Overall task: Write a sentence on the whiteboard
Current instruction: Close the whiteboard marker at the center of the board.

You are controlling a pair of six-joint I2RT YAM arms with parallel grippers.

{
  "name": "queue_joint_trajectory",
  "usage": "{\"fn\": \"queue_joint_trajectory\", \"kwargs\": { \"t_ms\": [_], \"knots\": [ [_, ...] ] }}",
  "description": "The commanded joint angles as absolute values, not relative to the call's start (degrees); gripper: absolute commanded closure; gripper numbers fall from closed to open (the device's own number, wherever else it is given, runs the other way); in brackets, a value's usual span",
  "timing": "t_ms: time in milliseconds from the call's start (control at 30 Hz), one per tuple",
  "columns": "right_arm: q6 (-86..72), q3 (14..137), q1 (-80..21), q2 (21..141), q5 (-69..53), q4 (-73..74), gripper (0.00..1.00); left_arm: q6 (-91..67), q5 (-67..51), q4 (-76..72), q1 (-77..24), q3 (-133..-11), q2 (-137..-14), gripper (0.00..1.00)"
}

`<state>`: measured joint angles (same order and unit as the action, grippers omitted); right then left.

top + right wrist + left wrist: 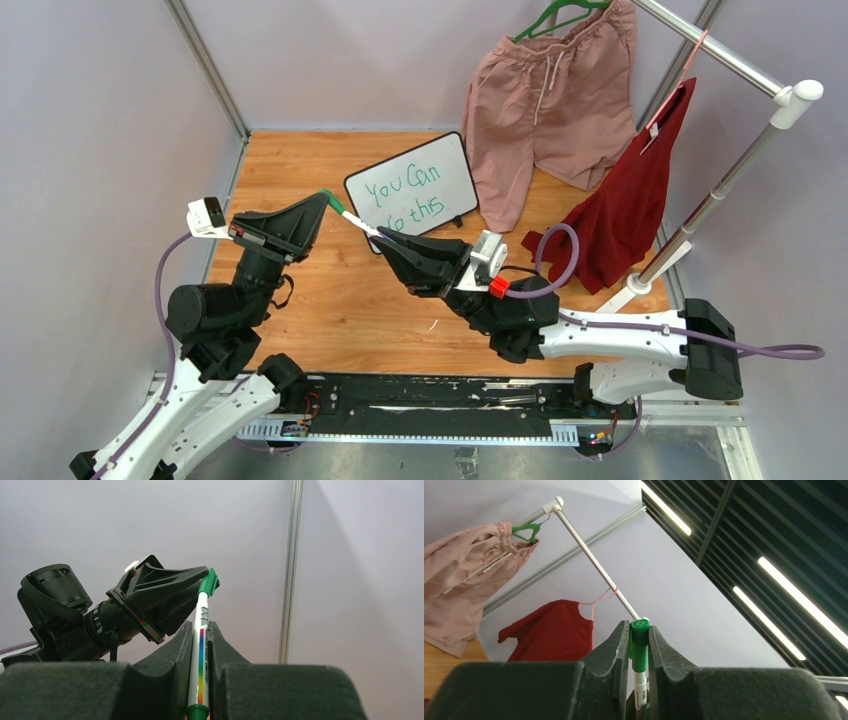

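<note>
Pale lilac walls and bare aluminium posts box in a warm wooden tabletop (pixel 330 300). At the upper right of the top view, a silver metal clothes rail (pixel 720 50) carries dusty-pink cotton shorts (pixel 545 100) and a dark red top (pixel 630 200). We find the small black-framed rectangular whiteboard (pixel 457 190) just above centre, sitting on the wood. Its green handwritten sentence (pixel 405 195) reads "You Can do this" in two lines, so we judge the writing done. We reckon the board light, stiff and slick-faced, apt to skid if nudged, with ink that smears easily. Its frame edge is where we would take hold. Just below it, both tools meet on one green-capped white plastic marker (pixel 202 610). The left gripper (pixel 639 635) is closed on the cap, and the right gripper (pixel 200 630) pinches the barrel. We judge the marker light and slippery, best gripped mid-length.
</note>
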<state>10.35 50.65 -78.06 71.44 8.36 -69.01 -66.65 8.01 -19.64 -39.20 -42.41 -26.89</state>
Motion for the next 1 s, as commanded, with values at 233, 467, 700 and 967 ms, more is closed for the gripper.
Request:
{"fn": "queue_joint_trajectory", "kwargs": {
  "t_ms": [233, 467, 700, 967],
  "knots": [
    [18.4, 53.5, -77.6, 72.8, 10.7, -71.9, 1.0, -66.6, 7.9, -20.7, -39.6, -43.6, -27.2, 1.0],
    [22.4, 54.6, -77.6, 73.8, 12.1, -71.3, 1.0, -65.5, 8.0, -20.7, -39.6, -43.8, -27.8, 1.0],
    [24.1, 55.2, -77.6, 74.6, 12.4, -71.4, 1.0, -65.0, 7.9, -20.7, -39.6, -43.9, -28.5, 1.0],
    [23.9, 56.1, -77.6, 75.1, 11.9, -70.4, 1.0, -65.1, 6.7, -20.7, -39.5, -43.9, -29.0, 1.0]
  ]
}}
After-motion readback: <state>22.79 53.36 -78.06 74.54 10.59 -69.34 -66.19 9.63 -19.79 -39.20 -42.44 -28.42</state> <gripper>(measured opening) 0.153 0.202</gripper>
